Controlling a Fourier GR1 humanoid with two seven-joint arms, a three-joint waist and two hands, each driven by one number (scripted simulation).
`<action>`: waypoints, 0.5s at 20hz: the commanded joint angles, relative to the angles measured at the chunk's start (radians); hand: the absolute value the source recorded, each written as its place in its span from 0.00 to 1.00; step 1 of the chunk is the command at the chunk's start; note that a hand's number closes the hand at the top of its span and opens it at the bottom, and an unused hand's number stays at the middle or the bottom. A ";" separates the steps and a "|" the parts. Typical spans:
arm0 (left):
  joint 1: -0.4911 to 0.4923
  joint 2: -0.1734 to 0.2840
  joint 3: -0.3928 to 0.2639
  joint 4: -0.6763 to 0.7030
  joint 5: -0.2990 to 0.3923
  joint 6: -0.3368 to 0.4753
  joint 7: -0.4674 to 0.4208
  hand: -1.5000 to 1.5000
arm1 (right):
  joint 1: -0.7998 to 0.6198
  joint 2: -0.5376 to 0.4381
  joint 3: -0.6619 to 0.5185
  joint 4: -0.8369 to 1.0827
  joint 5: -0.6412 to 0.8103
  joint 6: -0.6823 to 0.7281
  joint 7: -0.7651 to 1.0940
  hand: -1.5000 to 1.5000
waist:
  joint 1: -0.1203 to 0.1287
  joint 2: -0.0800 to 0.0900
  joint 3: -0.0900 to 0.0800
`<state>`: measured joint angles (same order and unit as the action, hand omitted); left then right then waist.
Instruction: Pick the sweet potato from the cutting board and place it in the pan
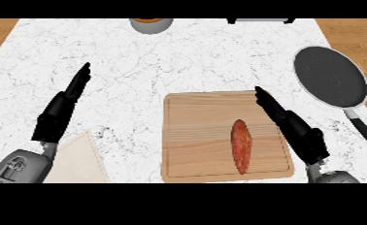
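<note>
potato (pixel 241 145) lies loose on the board (pixel 193 136), nothing picked yet
right hand (pixel 290 124) just beside it, fingers straight, holding nothing, placed for the grab; left hand (pixel 63 107) rests open, also empty; pan (pixel 329 76) sits to the right

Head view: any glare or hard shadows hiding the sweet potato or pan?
Head view: flat, even light, no glare; sweet potato shows whole on the cutting board; the pan is cut by the right edge; right hand overlaps the board's right edge, not the potato.
</note>
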<state>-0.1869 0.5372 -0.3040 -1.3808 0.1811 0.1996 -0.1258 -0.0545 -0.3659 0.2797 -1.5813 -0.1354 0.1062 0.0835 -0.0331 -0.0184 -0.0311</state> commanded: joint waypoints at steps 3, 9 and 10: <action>-0.021 -0.059 0.092 -0.004 0.098 0.024 0.040 0.50 | -0.102 0.002 -0.125 -0.084 -0.183 0.100 -0.061 1.00 | 0.034 0.017 0.032; 0.010 -0.110 0.156 -0.084 0.217 0.075 0.176 0.50 | -0.027 -0.126 -0.297 -0.067 -0.072 0.076 -0.291 1.00 | 0.012 0.008 0.034; 0.029 -0.118 0.132 -0.119 0.201 0.090 0.184 0.50 | 0.010 -0.135 -0.282 -0.072 -0.007 0.087 -0.388 1.00 | 0.018 0.008 0.035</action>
<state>-0.1833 0.4363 -0.1886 -1.4396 0.3482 0.2565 -0.0018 -0.1349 -0.4368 0.0671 -1.6302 -0.2401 0.1991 -0.1140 -0.0031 -0.0059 -0.0007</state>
